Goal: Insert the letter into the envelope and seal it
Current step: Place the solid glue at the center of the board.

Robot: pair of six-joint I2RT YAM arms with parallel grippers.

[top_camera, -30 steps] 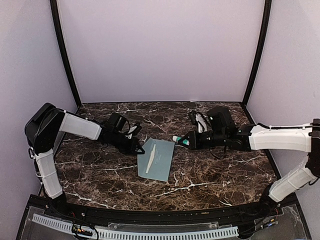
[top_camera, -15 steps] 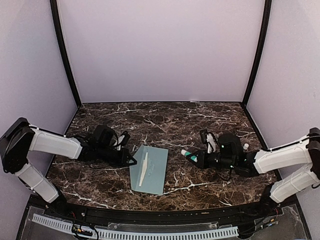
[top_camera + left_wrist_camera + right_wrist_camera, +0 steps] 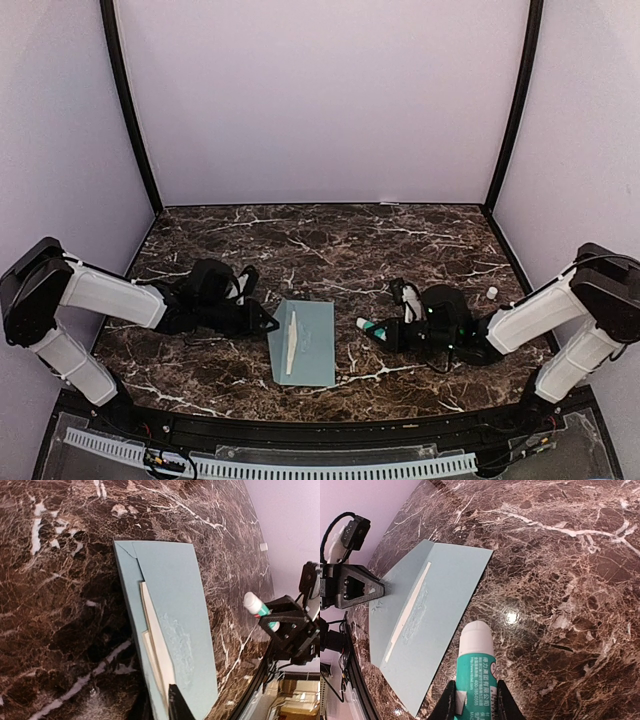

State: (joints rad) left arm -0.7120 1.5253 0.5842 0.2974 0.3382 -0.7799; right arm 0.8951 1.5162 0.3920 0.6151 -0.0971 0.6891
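The envelope (image 3: pixel 305 343), pale teal, lies flat on the dark marble table (image 3: pixel 330 240) toward 6 o'clock of the table's middle, seen from the top camera. Its long sides run roughly 12 to 6. A cream paper strip (image 3: pixel 290 340) lies along it. The left pincer (image 3: pixel 270 322) meets the envelope's 9 o'clock edge. At 3 o'clock, just apart from the envelope, the right pincer (image 3: pixel 385 333) holds a glue stick (image 3: pixel 368 326). A small white piece (image 3: pixel 491 293) sits near the table's 3 o'clock edge.

From the left wrist, the envelope (image 3: pixel 175 615) stretches away toward 12 o'clock. The cream strip (image 3: pixel 152 645) has a shiny smear (image 3: pixel 177 642) beside it. Two black fingertips show, over the near edge, with a small gap between them. The glue stick (image 3: pixel 257 607) shows at 3 o'clock.

From the right wrist, the right pincer (image 3: pixel 475 690) is clamped on the glue stick (image 3: pixel 476 655), a finger on each side. The stick has a white top and a teal label whose white print is too small to read. The envelope (image 3: pixel 440 595) lies at 10 o'clock, with the left pincer (image 3: pixel 377 589) at its far edge.
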